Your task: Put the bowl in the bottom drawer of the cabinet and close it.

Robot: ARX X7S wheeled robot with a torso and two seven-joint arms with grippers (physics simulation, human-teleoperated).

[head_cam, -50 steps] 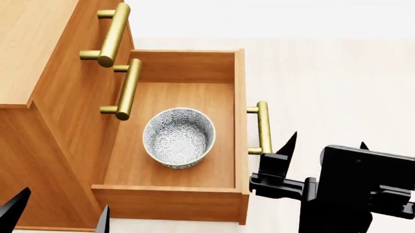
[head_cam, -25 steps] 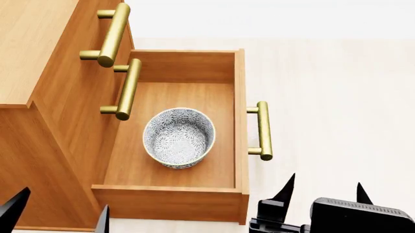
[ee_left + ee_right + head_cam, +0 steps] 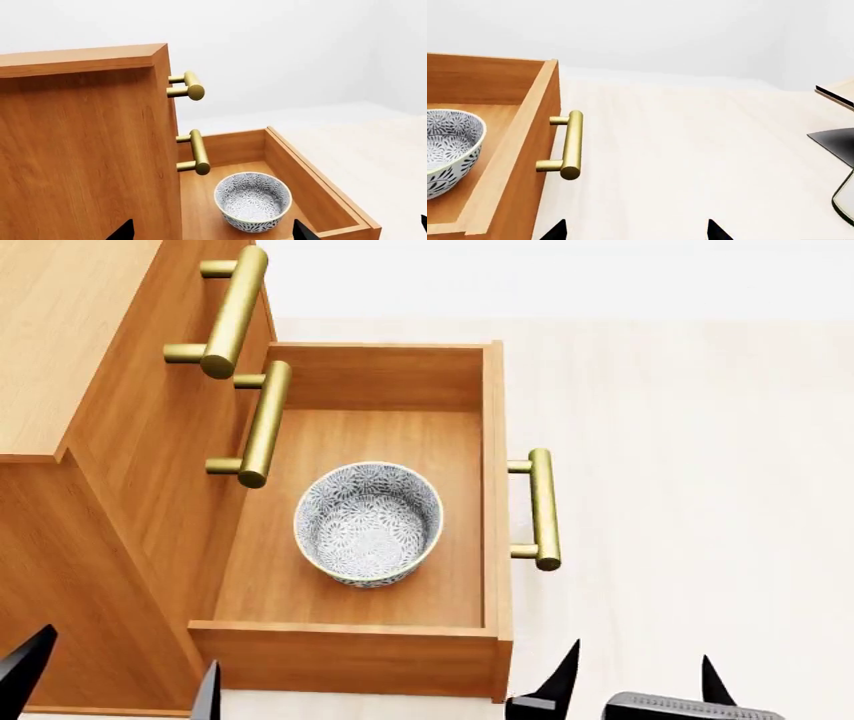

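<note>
The white floral bowl (image 3: 368, 523) stands upright on the floor of the bottom drawer (image 3: 495, 420), which is pulled far out of the orange-brown cabinet (image 3: 80, 340). The bowl (image 3: 253, 201) also shows in both wrist views (image 3: 447, 145). The drawer's brass handle (image 3: 541, 508) is free. My right gripper (image 3: 638, 678) is open on the near side of the handle (image 3: 570, 145), apart from it, over bare floor (image 3: 637, 231). Beside the cabinet's near corner my left gripper (image 3: 120, 680) is open and holds nothing (image 3: 211, 232).
Two upper drawers are shut, each with a brass handle (image 3: 234, 310) (image 3: 260, 425) overhanging the open drawer. Pale floor (image 3: 694, 440) stretches to the right. A black base (image 3: 834, 142) with a pale wooden piece (image 3: 837, 92) shows at the right wrist view's edge.
My right gripper has drawn back from beside the drawer handle toward me, dropping to the bottom edge of the head view. The bowl, drawer and left gripper have not moved.
</note>
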